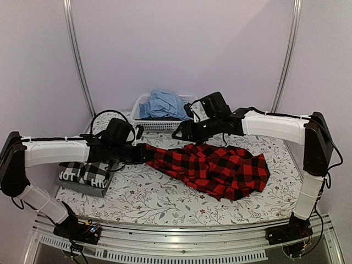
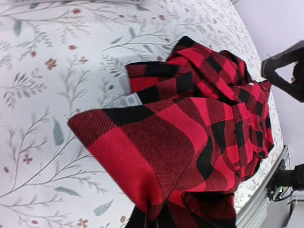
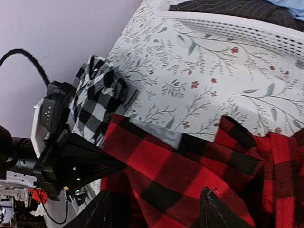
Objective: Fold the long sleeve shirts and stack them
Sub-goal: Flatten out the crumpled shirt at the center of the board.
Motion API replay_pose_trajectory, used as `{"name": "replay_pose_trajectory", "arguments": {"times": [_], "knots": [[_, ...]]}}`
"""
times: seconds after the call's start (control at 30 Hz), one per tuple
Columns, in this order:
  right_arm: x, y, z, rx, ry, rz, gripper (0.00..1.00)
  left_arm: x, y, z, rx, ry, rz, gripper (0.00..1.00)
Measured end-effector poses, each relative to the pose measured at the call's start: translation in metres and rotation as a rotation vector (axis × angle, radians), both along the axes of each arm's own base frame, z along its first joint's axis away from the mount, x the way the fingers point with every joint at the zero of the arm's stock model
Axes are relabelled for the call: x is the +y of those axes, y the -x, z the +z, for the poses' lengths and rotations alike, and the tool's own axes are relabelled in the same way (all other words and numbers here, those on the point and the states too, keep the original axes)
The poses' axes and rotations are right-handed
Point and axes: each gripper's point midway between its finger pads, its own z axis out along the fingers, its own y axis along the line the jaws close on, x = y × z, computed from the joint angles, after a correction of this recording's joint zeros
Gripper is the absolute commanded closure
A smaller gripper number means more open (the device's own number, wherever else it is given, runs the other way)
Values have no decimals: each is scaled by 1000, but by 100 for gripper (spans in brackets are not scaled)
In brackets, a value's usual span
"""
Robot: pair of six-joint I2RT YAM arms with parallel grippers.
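While the left gripper (image 1: 143,153) clamps the red flannel (image 1: 220,168) by its left corner, the right gripper (image 1: 180,133) hangs open just above its far edge.

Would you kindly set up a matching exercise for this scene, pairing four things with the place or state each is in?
Things:
1. red-and-black flannel shirt
2. black-and-white check shirt
3. light blue garment
4. right gripper

Places or states:
A. in the white basket at the far side of the table
B. open, just over the flannel
C. at the left edge of the table
D. crumpled mid-table, one end pinched in the shut left gripper

Pairs: 1-D, 2-C, 3-A, 4-B.
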Motion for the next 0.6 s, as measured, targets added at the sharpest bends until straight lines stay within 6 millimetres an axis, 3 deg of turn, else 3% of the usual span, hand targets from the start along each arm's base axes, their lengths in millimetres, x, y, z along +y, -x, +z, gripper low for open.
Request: {"name": "replay_pose_trajectory", "arguments": {"times": [0.2,0.33,0.43,0.6], "knots": [[-77,-20,-38,-61,263,-184,33,70,11,-25,84,-72,203,100],[-116,-17,-74,-64,444,-231,30,95,14,-38,134,-101,279,100],[-130,-7,-96,-45,527,-215,29,99,17,-42,153,-112,289,100],[-126,-5,-110,-45,560,-182,29,101,18,-43,161,-123,293,100]]}}
